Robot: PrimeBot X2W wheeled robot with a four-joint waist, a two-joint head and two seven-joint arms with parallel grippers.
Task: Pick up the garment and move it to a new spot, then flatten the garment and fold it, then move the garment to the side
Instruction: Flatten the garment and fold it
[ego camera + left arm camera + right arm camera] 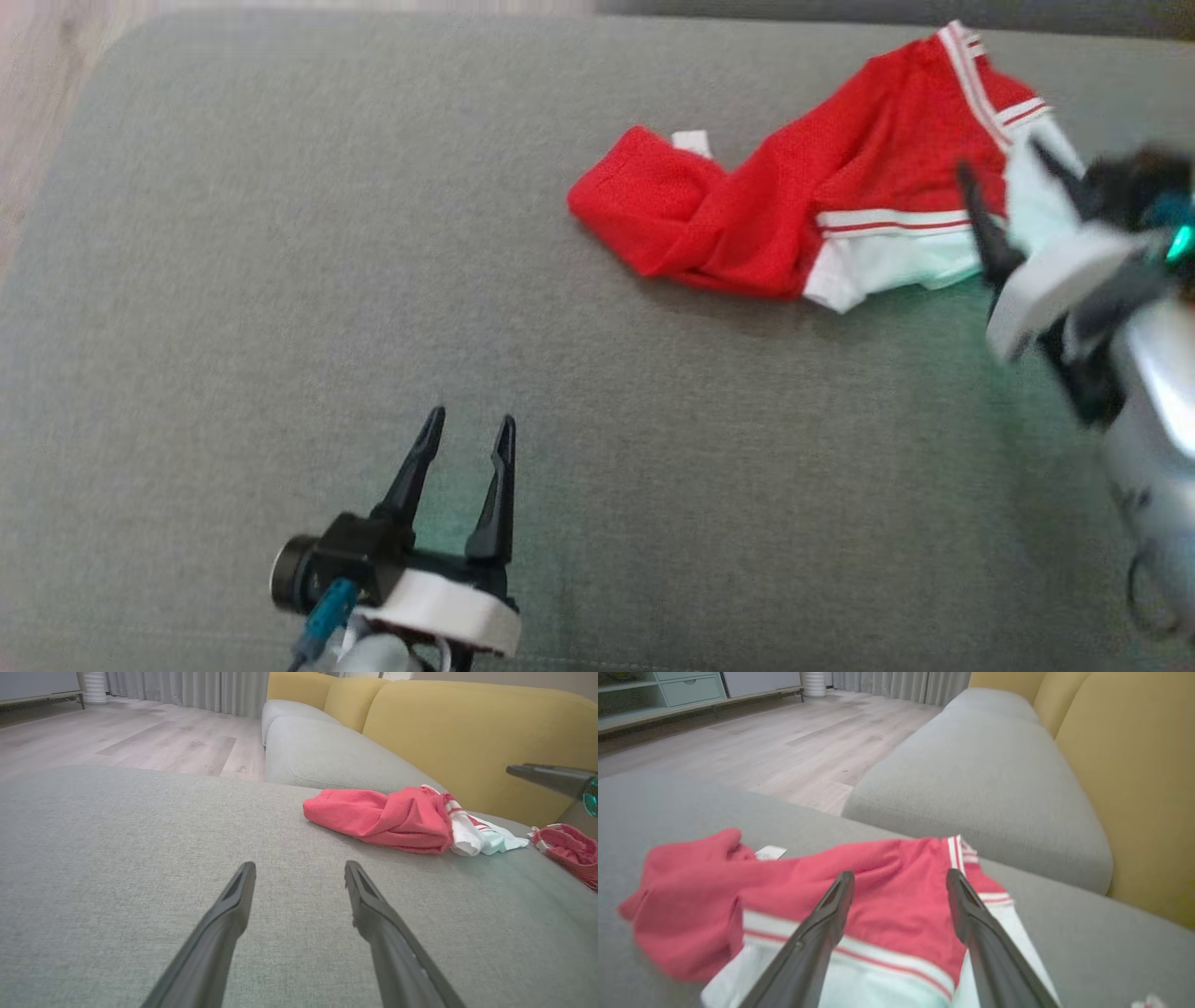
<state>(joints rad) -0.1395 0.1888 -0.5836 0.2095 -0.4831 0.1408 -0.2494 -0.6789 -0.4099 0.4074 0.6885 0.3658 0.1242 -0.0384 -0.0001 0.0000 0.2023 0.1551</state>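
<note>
the crumpled red garment (pixel 747 219) is laid on the grey sofa cushion (pixel 280 233), with the right gripper (pixel 900 873) at its white end, the left gripper (pixel 471 417) well apart, both jaws spread wide.

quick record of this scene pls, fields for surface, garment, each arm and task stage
surface: grey cushion, yellow sofa back behind it
clothing: red garment with white striped trim, crumpled, lying on the cushion's far right part
left arm: left gripper open, empty, over bare cushion, apart from the garment
right arm: right gripper open, fingers over the garment's white-striped end, gripping nothing
task stage: garment not yet flattened or folded
</note>
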